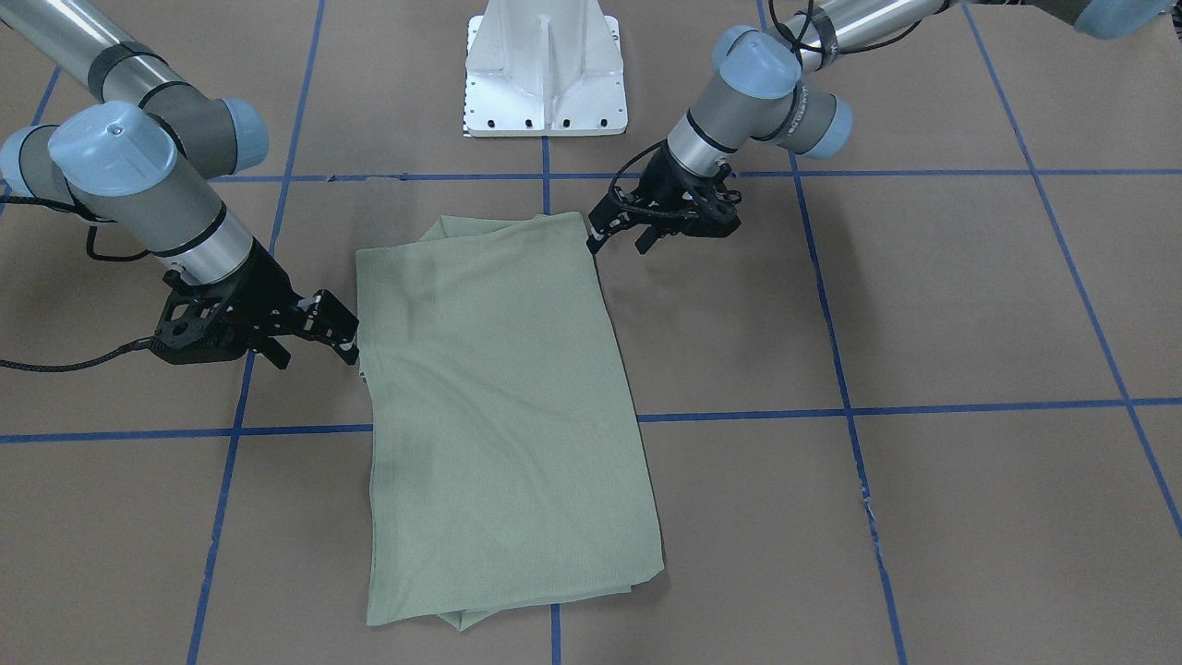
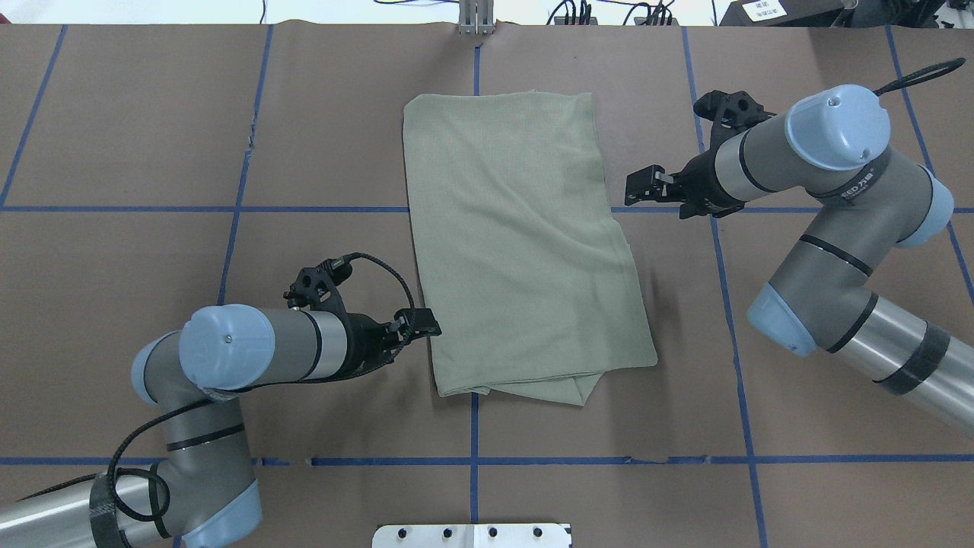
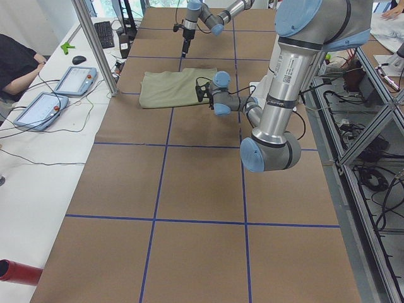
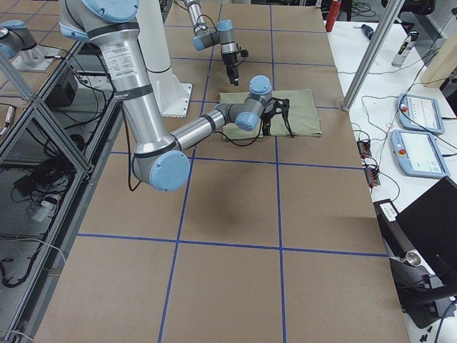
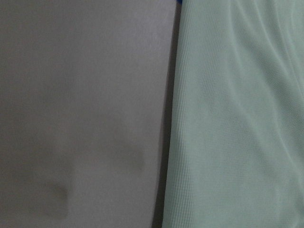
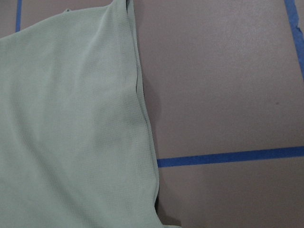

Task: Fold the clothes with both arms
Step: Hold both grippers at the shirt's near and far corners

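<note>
The clothes are one pale sage-green shirt (image 1: 499, 406) (image 2: 517, 243), folded into a long rectangle and lying flat on the brown table. My left gripper (image 1: 617, 242) (image 2: 418, 323) hangs low beside the shirt's corner nearest the robot and looks open, holding nothing. My right gripper (image 1: 314, 342) (image 2: 643, 185) sits beside the opposite long edge, also seemingly open and empty. In the left wrist view the shirt (image 5: 237, 118) fills the right half, with bare table on the left. The right wrist view has the shirt (image 6: 71, 133) on its left. No fingers appear in either wrist view.
The white pedestal base (image 1: 545, 69) stands at the robot's side of the table. Blue tape lines (image 2: 472, 460) grid the brown surface. A person (image 3: 16, 63) sits at a side table with teach pendants (image 3: 74, 79). A metal post (image 3: 95, 44) rises near the table's far edge.
</note>
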Motion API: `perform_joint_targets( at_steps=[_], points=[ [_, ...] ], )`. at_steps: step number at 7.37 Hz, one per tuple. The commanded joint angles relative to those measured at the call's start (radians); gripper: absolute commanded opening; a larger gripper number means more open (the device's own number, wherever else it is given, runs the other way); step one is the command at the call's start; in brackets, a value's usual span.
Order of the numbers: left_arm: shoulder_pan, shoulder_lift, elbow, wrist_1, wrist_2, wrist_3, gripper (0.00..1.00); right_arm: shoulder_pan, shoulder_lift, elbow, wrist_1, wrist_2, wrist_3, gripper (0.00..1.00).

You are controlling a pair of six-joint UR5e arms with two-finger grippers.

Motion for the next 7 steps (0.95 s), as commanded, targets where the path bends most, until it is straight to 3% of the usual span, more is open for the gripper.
perform_joint_targets(
  at_steps=[1,5,7],
  points=[
    [0.037,-0.027,0.010,-0.001,0.035,-0.076,0.99,-0.005,-0.002,0.001,0.009,0.000,0.011,1.00],
    [0.080,-0.035,0.010,0.001,0.071,-0.112,0.89,-0.010,-0.002,-0.002,0.011,-0.001,0.011,1.00],
    [0.094,-0.047,0.014,0.002,0.087,-0.112,0.75,-0.010,-0.003,-0.002,0.011,-0.001,0.011,1.00]
  ],
)
